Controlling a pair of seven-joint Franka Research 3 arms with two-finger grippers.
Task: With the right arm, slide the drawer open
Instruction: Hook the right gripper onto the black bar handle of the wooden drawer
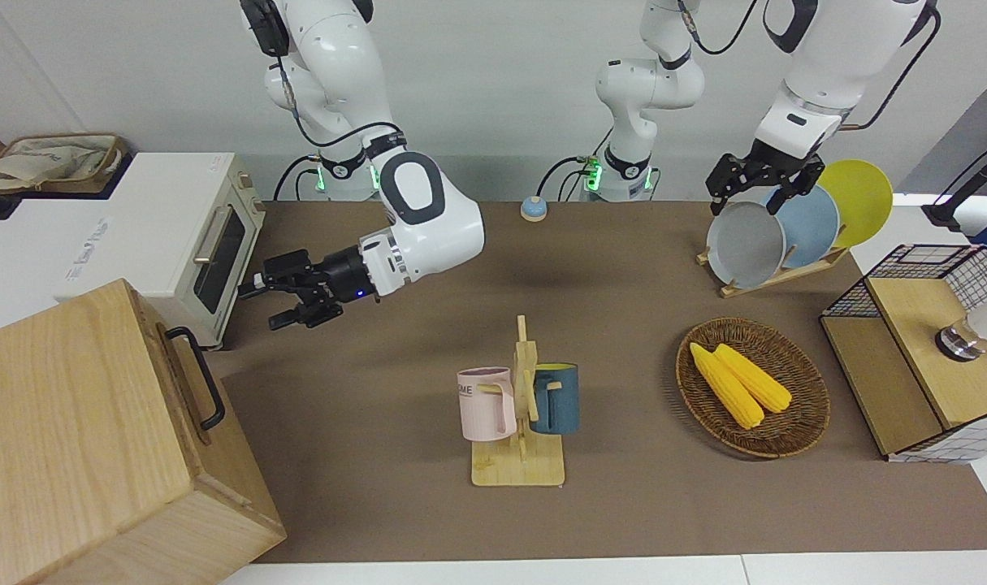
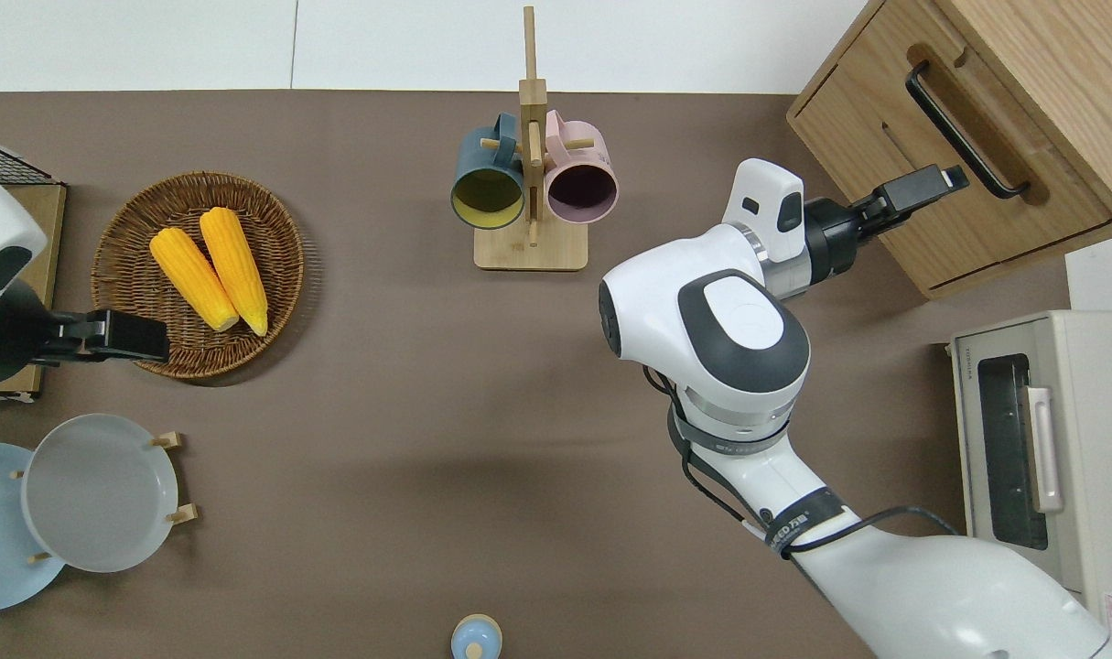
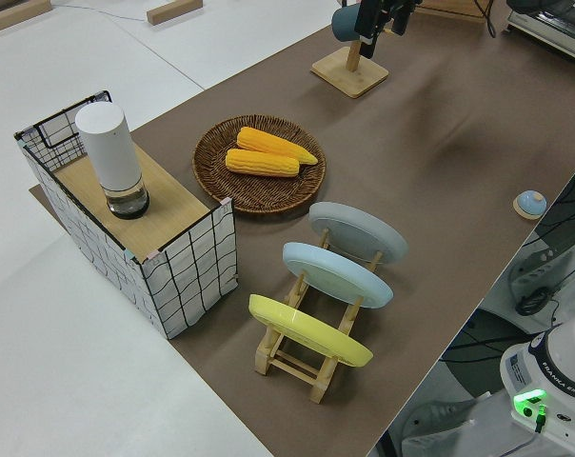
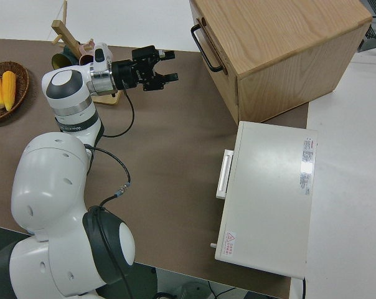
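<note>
Drawer (image 2: 954,160) sits shut in the pale wooden cabinet (image 1: 71,422) at the table corner at the right arm's end, farthest from the robots; its front carries a black loop handle (image 2: 963,128). Right gripper (image 2: 926,186) hangs in the air in front of the drawer front, near the handle, not touching it, fingers spread apart. White toaster oven (image 1: 168,236) stands beside the cabinet along the same table edge. Left arm parked.
</note>
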